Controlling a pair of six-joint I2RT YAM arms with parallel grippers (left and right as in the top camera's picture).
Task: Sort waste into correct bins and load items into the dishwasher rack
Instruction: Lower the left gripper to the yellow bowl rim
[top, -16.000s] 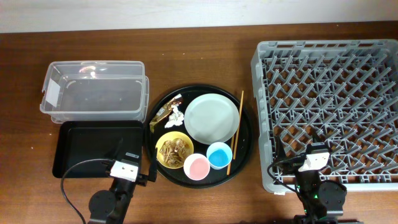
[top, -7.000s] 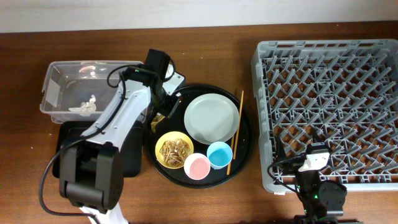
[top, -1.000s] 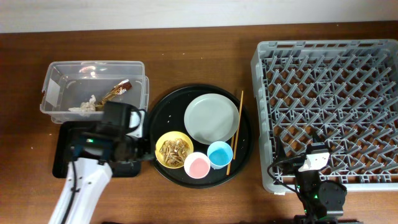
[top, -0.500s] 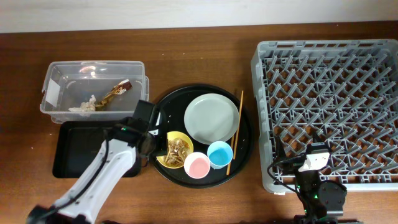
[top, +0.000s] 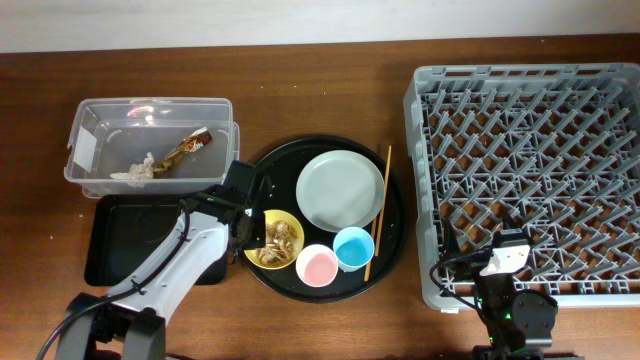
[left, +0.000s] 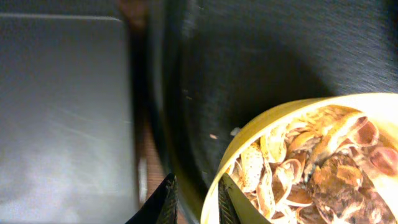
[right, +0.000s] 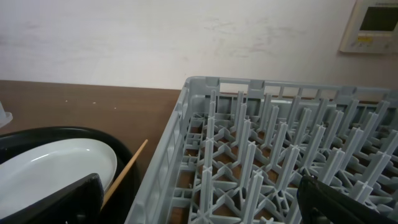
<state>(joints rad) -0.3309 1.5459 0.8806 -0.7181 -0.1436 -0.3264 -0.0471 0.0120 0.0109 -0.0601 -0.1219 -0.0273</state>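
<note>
- Overhead: the left gripper (top: 252, 222) sits at the left rim of the yellow bowl (top: 293, 226). The bowl holds the food scraps (top: 275, 240) and stands near-left on the round black tray (top: 270, 165).
- On that tray also lie the green plate (top: 340, 190), the pink cup (top: 316, 266), the blue cup (top: 352, 249) and, along the right side, the chopsticks (top: 380, 210).
- Far left, the clear tub (top: 88, 118) holds the wrapper (top: 188, 148) and the tissue (top: 140, 170). The black rectangular tray (top: 130, 235) lies just on its near side.
- The right gripper (top: 505, 250) hangs over the near edge of the rack (top: 530, 150), at the right of the surface (top: 330, 100).
- Left wrist: one of the fingers (left: 166, 200) is outside the bowl's rim and the other is inside, beside the scraps. They are narrowly parted, and I cannot tell whether they pinch the rim.
- Right wrist: the right gripper's fingers are spread wide and hold nothing. The rack's pegs are ahead, with the plate and chopsticks to the left.
</note>
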